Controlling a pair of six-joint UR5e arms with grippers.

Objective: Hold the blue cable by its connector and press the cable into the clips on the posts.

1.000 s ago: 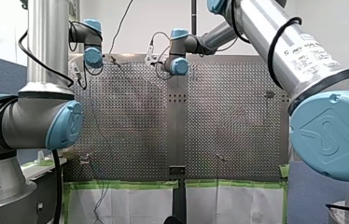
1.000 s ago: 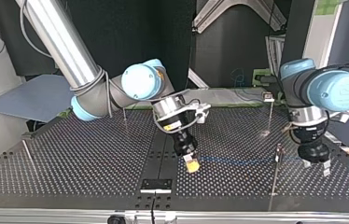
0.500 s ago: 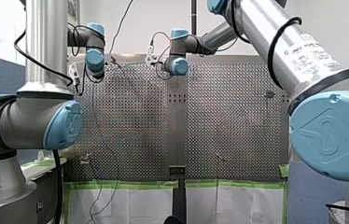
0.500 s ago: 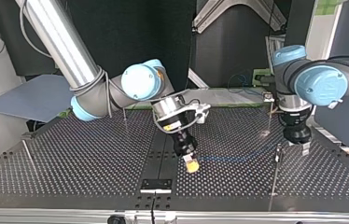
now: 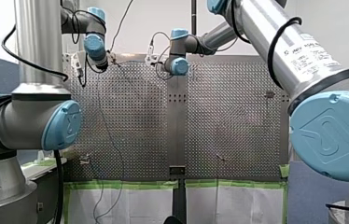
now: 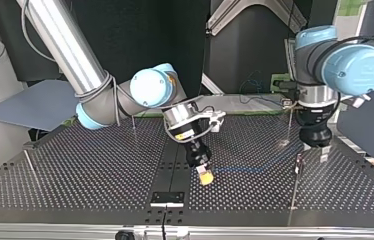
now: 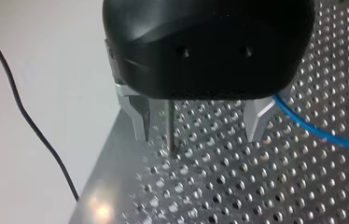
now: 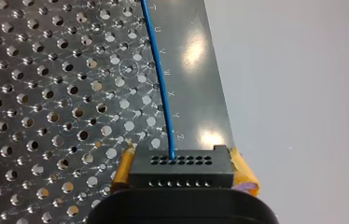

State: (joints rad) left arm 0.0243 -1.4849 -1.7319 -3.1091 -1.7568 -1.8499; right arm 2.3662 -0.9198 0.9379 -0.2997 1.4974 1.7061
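Note:
In the right wrist view my right gripper (image 8: 184, 173) is shut on the black connector (image 8: 182, 164), which sits between its yellow pads. The blue cable (image 8: 160, 79) leaves the connector and runs out over the perforated table. In the top view my right gripper (image 6: 205, 176) hovers low near the table's middle. From there the blue cable (image 6: 255, 167) stretches towards a thin post (image 6: 297, 167). My left gripper (image 6: 315, 151) hangs open just behind that post. In the left wrist view a post (image 7: 171, 128) stands between the metal fingers of my left gripper (image 7: 199, 123), and the cable (image 7: 312, 129) passes outside one finger.
More thin posts stand on the perforated table (image 6: 100, 175): a far one with a clip (image 6: 288, 106) behind my left gripper, one (image 6: 134, 125) beside my right arm, and one (image 6: 30, 167) at the top view's left edge. A black strip (image 6: 175, 165) runs down the table's middle.
My left arm has swung from the top view's right edge back towards the posts, rising and turning its wrist. My right gripper and the connector have stayed put.

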